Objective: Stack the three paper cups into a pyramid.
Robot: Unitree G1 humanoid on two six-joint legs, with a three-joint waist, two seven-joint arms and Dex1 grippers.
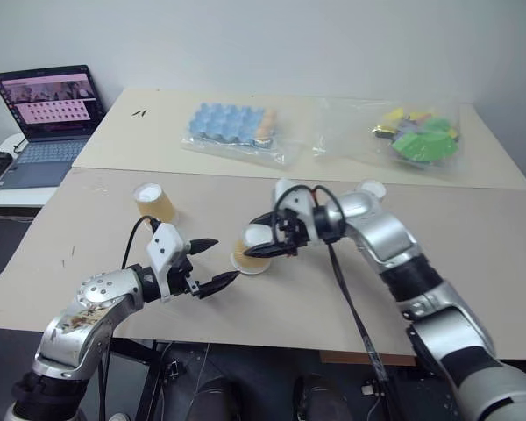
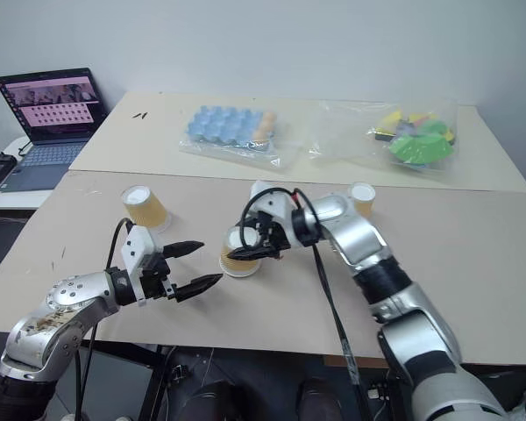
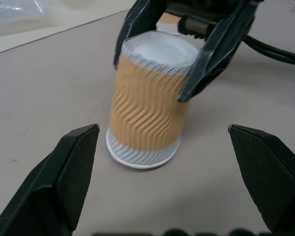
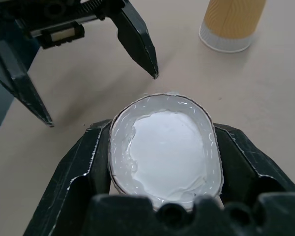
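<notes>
Cups first: your right gripper squeezes one upside-down tan ribbed paper cup mid-table, near your wide-open, empty left gripper. Next, move it beside the far-left cup; the third cup waits far right.

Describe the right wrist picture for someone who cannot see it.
The right gripper has its jaws squeezing an upside-down paper cup near its white base, pressing it oval. Beyond it, the left gripper stands open above the tan table, and another cup stands farther off.
</notes>
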